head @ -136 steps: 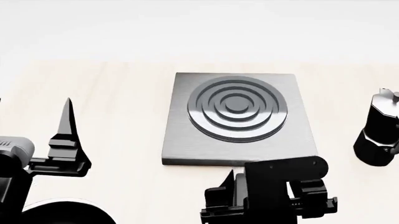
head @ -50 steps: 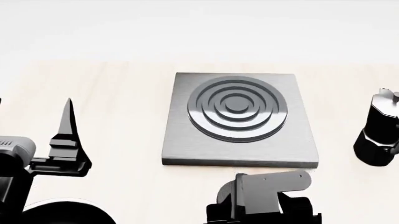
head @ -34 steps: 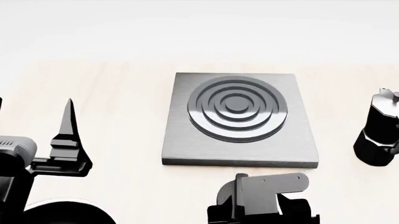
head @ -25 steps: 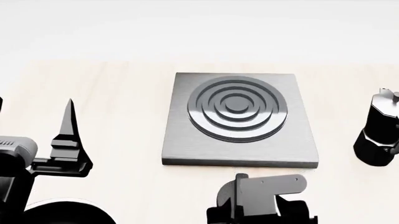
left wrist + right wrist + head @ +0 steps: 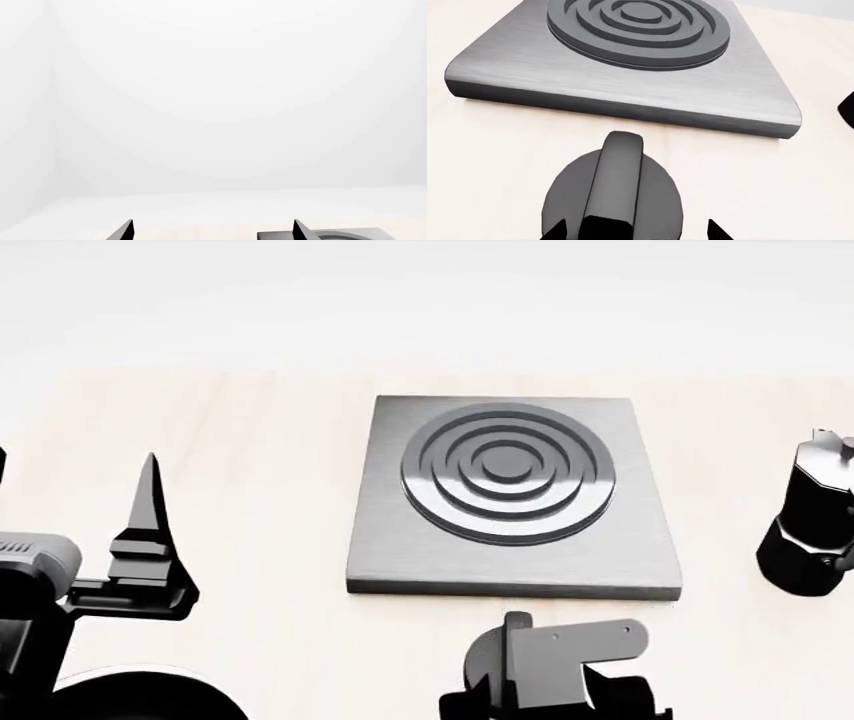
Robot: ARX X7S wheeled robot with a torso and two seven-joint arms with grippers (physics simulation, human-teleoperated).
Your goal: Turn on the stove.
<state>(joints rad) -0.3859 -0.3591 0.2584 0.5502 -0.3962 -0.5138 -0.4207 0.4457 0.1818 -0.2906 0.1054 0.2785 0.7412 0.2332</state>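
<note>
My right gripper [image 5: 634, 232] spread astride knob [image 5: 612, 200], stove [image 5: 514, 495] beyond; moka pot [image 5: 811, 525] right; left gripper [image 5: 212, 232] spread.

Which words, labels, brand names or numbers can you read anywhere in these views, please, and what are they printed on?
None: no readable text in any view.
The stove, its knob and the moka pot bear no lettering, numbers or marks.
</note>
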